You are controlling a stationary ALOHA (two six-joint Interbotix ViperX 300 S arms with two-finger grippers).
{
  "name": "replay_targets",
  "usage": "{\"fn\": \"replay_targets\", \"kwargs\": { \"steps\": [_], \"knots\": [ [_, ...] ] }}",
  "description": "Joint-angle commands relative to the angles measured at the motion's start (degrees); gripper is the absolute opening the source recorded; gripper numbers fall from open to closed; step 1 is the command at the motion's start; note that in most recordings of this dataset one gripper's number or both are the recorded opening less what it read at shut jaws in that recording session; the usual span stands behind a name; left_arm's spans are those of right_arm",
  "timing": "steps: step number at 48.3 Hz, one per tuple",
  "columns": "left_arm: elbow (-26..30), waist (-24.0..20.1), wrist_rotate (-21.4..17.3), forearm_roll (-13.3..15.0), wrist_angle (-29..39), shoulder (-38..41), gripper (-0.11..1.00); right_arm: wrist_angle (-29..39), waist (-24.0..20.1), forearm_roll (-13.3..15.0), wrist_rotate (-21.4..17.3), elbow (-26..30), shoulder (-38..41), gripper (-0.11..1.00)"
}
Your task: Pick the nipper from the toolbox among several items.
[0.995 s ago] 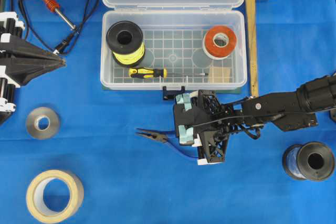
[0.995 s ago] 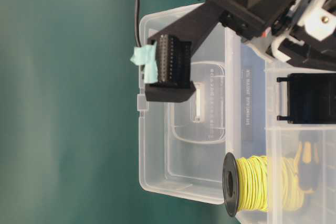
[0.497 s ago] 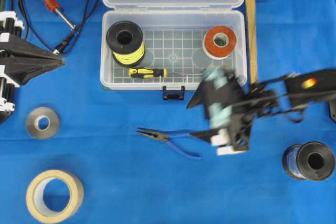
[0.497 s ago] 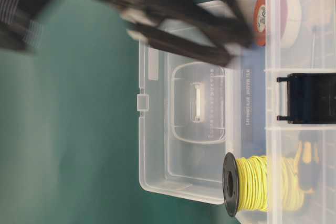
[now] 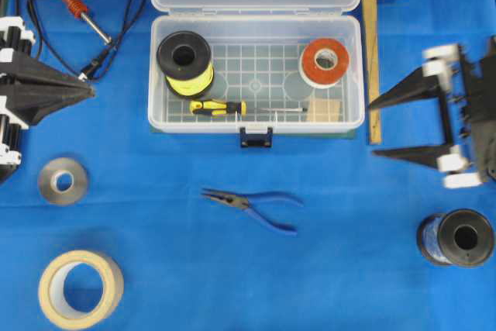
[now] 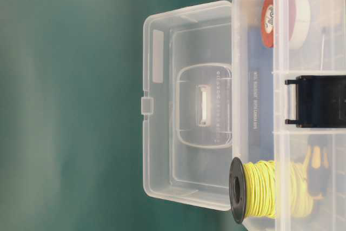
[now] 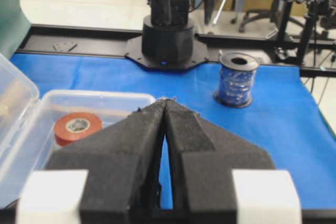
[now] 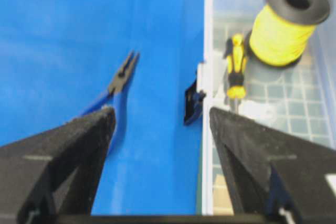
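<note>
The nipper (image 5: 252, 207), with blue handles and dark pointed jaws, lies on the blue cloth in front of the toolbox (image 5: 155, 75), outside it. The right wrist view shows the nipper (image 8: 118, 85) left of the toolbox (image 8: 207, 77). The clear toolbox stands open and holds a spool of yellow wire (image 5: 184, 60), an orange tape roll (image 5: 324, 61), a yellow-black screwdriver (image 5: 218, 107) and a wooden block (image 5: 325, 110). My right gripper (image 5: 372, 129) is open and empty at the right, well apart from the nipper. My left gripper (image 5: 93, 92) is shut and empty at the far left.
A soldering iron (image 5: 74, 5) with its cable lies at the back left. A wooden mallet (image 5: 373, 52) lies right of the toolbox. A grey tape roll (image 5: 62, 181), a beige tape roll (image 5: 80, 288) and a black spool (image 5: 457, 238) sit on the cloth.
My right gripper has drawn back from over the nipper to the right side of the table, open. The nipper stays on the cloth. The left arm has not moved.
</note>
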State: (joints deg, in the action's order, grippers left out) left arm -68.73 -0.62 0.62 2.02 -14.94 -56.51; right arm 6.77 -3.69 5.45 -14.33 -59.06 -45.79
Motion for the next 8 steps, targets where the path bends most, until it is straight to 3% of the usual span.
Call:
{"fn": "replay_targets", "kwargs": {
  "steps": [1, 8],
  "knots": [
    [0.53, -0.09, 0.09, 0.09, -0.26, 0.26, 0.0, -2.55, 0.97, -0.09, -0.09, -2.99, -3.69, 0.74],
    [0.35, -0.09, 0.18, 0.09, -0.26, 0.35, 0.0, -7.21, 2.37, -0.44, -0.26, -9.14, -8.0, 0.74]
  ]
}}
